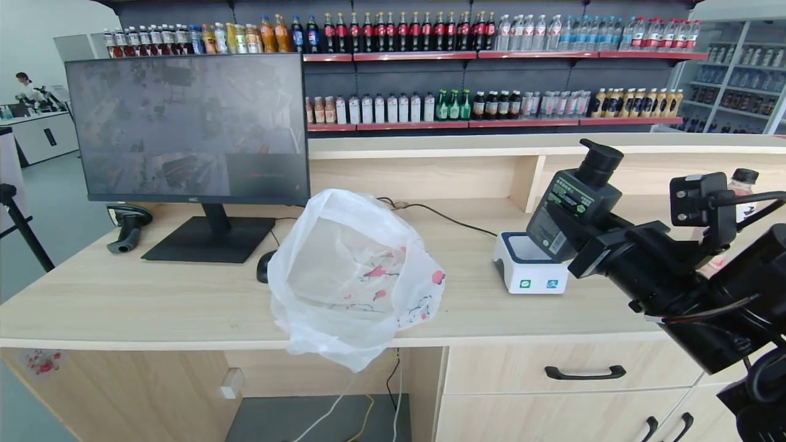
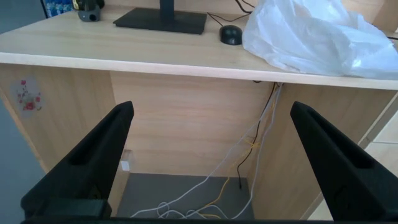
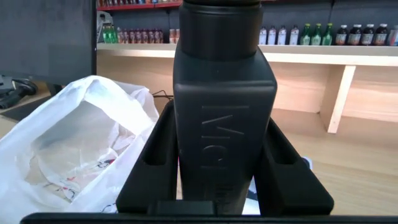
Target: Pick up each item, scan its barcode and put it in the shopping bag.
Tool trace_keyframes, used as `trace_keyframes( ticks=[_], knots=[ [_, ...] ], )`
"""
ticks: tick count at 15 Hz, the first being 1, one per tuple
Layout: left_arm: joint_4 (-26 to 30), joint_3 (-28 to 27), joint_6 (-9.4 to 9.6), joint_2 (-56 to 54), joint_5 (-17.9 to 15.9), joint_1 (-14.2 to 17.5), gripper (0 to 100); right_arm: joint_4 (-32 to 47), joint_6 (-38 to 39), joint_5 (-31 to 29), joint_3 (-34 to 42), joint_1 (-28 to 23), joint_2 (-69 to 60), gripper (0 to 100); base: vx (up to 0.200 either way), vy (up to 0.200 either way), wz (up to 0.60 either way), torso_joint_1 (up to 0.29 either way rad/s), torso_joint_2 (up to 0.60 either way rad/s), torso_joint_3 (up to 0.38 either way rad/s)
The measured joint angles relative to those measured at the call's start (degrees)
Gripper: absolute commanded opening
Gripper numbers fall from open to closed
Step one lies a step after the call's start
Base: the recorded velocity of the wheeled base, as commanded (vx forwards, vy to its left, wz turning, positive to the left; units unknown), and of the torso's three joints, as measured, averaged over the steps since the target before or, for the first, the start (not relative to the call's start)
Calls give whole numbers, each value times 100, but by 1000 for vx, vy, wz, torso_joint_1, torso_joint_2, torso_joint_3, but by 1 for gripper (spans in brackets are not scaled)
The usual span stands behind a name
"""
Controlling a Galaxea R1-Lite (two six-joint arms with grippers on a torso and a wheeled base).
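My right gripper (image 1: pixel 574 236) is shut on a dark square bottle (image 1: pixel 571 199) with a black cap, holding it tilted over the white barcode scanner (image 1: pixel 529 268) with its base down toward the scanner. In the right wrist view the dark bottle (image 3: pixel 224 106) stands between the fingers (image 3: pixel 155 162). The white plastic shopping bag (image 1: pixel 353 273) stands open on the counter left of the scanner, its bottom drooping over the front edge. My left gripper (image 2: pixel 214 168) is open in front of the counter, with the shopping bag (image 2: pixel 317 37) ahead of it.
A monitor (image 1: pixel 187 129) stands at the counter's back left, with a handheld scanner (image 1: pixel 128 228) and a mouse (image 1: pixel 264 267) nearby. A clear bottle (image 1: pixel 740 199) stands behind my right arm. Cables (image 2: pixel 249 162) hang under the counter (image 1: pixel 153 301). Drawers (image 1: pixel 583 371) sit below right.
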Motion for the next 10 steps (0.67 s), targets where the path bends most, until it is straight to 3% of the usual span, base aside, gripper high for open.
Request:
trace_keyframes(
  ticks=[6, 10],
  knots=[
    [5, 0, 10, 0, -2, 0, 100, -6, -2, -6, 10, 12, 26, 0, 0, 0, 0, 0, 0, 0],
    [0, 0, 10, 0, -2, 0, 100, 0, -2, -11, 38, 44, 33, 0, 0, 0, 600, 2, 0, 5]
  ],
)
